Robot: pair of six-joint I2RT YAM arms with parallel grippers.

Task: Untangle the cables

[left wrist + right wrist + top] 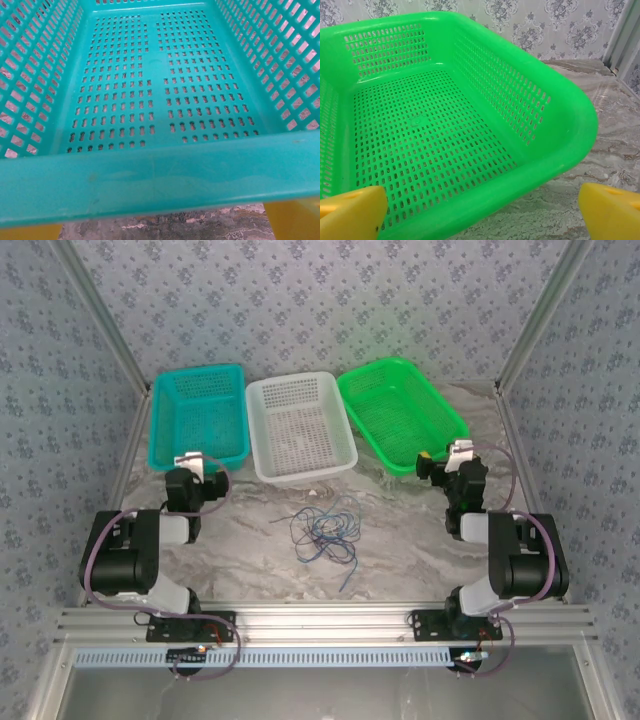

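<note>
The cables [325, 530] lie as a loose tangle of thin blue, dark and pale wires on the marble table, midway between the two arms. My left gripper [192, 462] hovers at the near rim of the teal basket [200, 415], well left of the tangle. In the left wrist view my left gripper [162, 231] is open, with its yellow fingertips [295, 220] at the bottom corners. My right gripper [452, 455] sits by the green basket's near right corner. In the right wrist view my right gripper [481, 212] is open, with nothing between its yellow fingertips [350, 212].
Three empty baskets stand in a row at the back: the teal basket [150, 180], a white basket [300, 425] and a green basket [470, 200]. Metal frame posts and patterned walls close in the sides. Bare marble table [400, 540] surrounds the tangle.
</note>
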